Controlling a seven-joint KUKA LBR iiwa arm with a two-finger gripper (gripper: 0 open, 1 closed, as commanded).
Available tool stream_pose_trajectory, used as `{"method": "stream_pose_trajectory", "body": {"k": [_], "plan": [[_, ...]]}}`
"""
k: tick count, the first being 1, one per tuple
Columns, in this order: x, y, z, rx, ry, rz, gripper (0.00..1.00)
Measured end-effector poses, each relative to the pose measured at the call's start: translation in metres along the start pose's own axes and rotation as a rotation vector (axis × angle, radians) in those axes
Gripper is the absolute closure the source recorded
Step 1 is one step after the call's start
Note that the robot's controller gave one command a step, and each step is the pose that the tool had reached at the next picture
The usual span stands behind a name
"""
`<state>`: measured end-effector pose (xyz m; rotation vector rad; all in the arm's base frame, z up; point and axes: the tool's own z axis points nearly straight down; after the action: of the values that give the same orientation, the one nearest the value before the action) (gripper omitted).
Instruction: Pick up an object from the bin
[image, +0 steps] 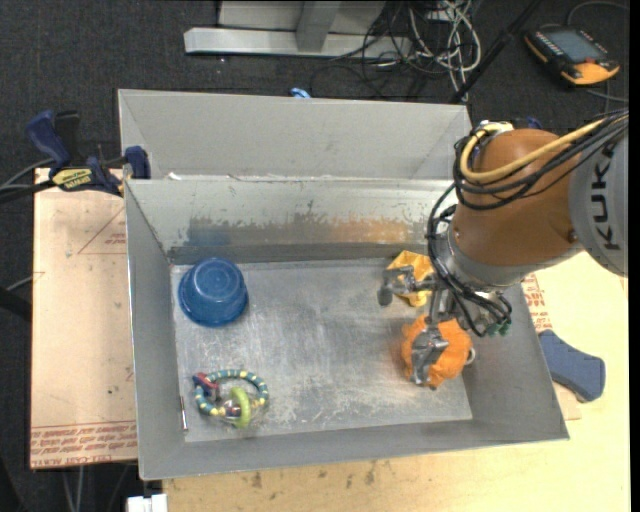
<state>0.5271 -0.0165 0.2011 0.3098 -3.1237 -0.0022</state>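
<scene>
My gripper (407, 328) is low over the right side of the bin and its fingers stand apart, open. One fingertip (388, 294) is beside a crumpled yellow thing (410, 263) near the back right. The other fingertip (427, 362) rests against a soft orange lump (455, 355) at the right front. The orange lump lies beside that finger rather than between the two. The wrist partly covers both things.
A blue bowl (212, 292) sits upside down at the bin's left. A ring of coloured beads (232, 397) lies in the front left corner. The arm's orange cover and cables hang over the bin's right wall.
</scene>
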Motion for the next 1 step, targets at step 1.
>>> {"method": "stream_pose_trajectory", "body": {"k": [1], "plan": [[0.0056,-0.0039,0.0267,0.004,-0.014,-0.087,0.0]]}}
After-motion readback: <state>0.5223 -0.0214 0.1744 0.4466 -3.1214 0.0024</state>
